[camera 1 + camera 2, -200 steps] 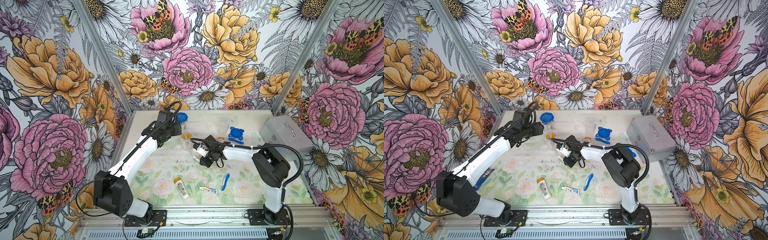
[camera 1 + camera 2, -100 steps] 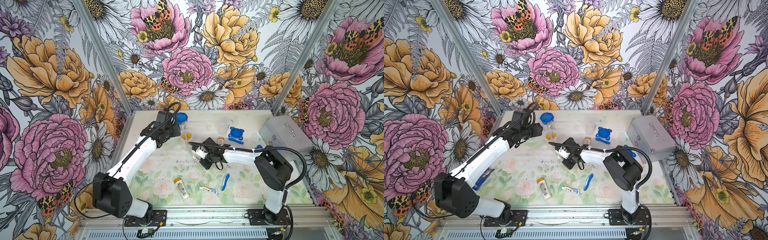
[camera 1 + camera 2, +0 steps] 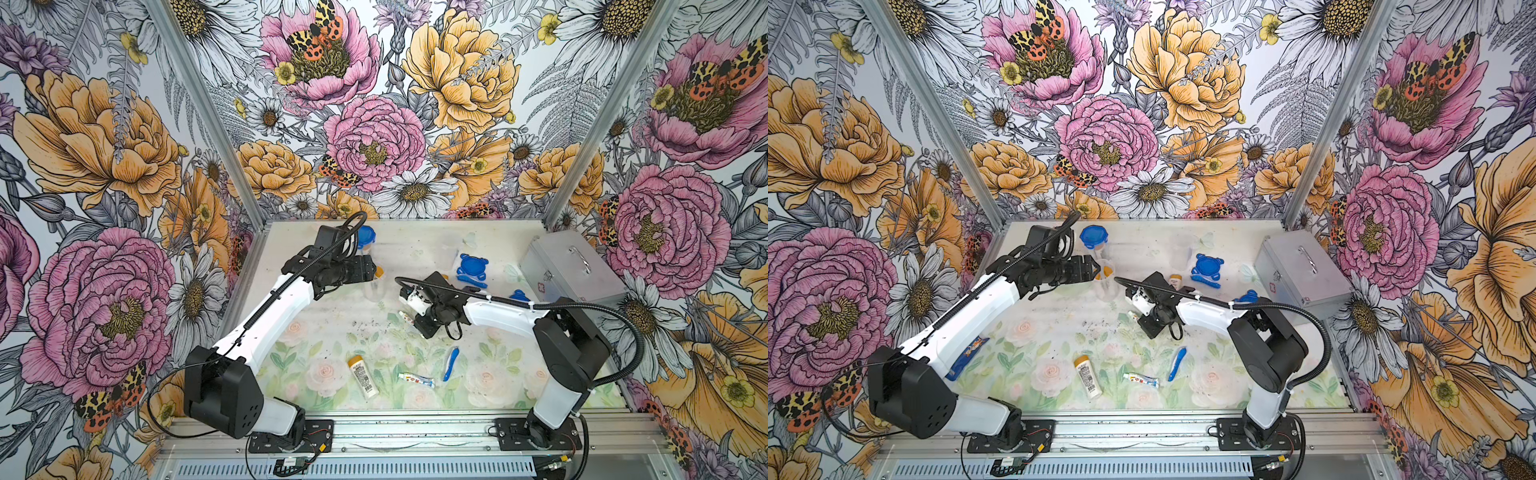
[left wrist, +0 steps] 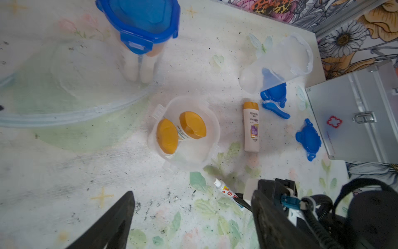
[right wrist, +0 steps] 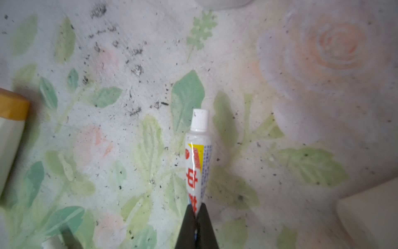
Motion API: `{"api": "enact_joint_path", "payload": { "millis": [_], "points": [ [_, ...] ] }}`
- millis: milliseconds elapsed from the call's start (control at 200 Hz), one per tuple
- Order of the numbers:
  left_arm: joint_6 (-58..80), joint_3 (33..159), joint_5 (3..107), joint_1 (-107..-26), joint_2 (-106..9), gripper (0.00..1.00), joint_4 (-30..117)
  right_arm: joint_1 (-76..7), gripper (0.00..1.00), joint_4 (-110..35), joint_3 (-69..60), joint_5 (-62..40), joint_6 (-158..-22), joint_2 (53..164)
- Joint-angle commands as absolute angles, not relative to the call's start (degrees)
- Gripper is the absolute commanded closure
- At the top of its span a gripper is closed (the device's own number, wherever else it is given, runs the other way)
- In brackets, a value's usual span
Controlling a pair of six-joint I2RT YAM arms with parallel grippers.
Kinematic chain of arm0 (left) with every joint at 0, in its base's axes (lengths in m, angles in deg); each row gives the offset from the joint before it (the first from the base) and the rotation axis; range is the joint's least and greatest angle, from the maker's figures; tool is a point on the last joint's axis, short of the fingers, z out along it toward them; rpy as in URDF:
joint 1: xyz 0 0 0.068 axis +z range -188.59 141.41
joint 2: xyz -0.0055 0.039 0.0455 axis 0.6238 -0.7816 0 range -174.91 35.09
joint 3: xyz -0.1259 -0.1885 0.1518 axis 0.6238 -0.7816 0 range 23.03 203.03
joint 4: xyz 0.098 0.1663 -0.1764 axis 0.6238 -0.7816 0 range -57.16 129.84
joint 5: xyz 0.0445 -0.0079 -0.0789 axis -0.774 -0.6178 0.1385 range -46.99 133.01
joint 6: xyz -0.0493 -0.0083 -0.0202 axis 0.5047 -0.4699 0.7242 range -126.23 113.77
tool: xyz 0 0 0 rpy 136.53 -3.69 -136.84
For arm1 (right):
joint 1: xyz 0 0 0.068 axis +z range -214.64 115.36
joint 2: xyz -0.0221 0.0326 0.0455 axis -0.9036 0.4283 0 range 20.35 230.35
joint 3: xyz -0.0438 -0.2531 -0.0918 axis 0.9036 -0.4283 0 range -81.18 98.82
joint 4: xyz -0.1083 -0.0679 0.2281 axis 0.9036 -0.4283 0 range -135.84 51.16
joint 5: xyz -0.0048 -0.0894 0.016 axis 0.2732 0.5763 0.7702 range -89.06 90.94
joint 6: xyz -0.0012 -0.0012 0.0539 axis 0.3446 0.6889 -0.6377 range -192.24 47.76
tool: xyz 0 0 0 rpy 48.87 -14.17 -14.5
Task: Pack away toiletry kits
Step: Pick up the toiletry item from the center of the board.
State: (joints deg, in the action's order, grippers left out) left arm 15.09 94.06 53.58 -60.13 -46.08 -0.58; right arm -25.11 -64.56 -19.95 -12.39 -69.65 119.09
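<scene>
Pinching a toothpaste tube (image 5: 197,155) by its flat end, the right claw (image 5: 196,212) sits near the middle of the bench (image 5: 323,120); the left claw (image 3: 1091,268) stands open beside a clear cup (image 4: 212,138) holding two orange-capped bottles (image 4: 192,125).

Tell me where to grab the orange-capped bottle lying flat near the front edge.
Grip the bottle across the middle of its white body, coming straight down from above. It lies flat on the mat, cap toward the back, so a sideways pinch would probably span its narrow width best. Bare mat shows along both long sides.
</scene>
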Motion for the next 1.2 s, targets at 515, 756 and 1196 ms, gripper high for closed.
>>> {"api": "enact_joint_path", "payload": {
  "millis": [515,756,1196],
  "points": [
    [25.4,93.3,69.6,-64.4,-53.6,0.21,10.4,-25.4,1.00,-64.3,-9.7,-14.4,-74.3,111.4],
    [26.5,93.1,72.1,-64.2,-54.5,0.32,12.5,-25.2,1.00,-64.4,-6.9,-15.0,-73.3,111.4],
    [29.8,91.8,76.0,-63.9,-54.8,0.71,17.2,-24.4,1.00,-64.3,-6.5,-15.0,-72.6,111.4]
  ]
}}
